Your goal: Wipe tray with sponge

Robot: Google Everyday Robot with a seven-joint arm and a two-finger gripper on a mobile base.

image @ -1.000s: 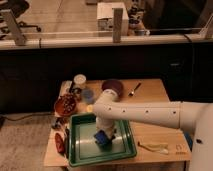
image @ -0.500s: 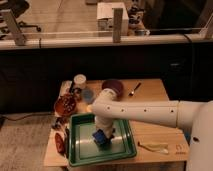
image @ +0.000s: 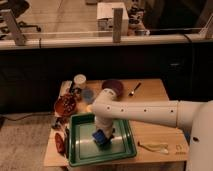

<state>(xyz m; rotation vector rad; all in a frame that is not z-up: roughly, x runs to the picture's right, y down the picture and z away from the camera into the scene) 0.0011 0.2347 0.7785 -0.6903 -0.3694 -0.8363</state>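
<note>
The green tray [image: 80, 150] lies at the front left of the wooden table. My gripper [image: 101, 135] points straight down into the tray, at its middle. It is shut on the small blue sponge [image: 100, 138], which presses on the tray floor. My white arm [image: 145, 111] reaches in from the right and hides the tray's far rim behind the wrist.
A dark-red bowl [image: 65, 105], a pale blue cup [image: 87, 95], a white cup [image: 79, 80] and a purple bowl [image: 114, 86] stand behind the tray. A dark utensil [image: 134, 90] lies at the back right. A pale yellowish item [image: 155, 147] lies right of the tray. A red item [image: 59, 142] lies left of the tray.
The gripper with the sponge has hardly moved. The tray has stayed in place.
</note>
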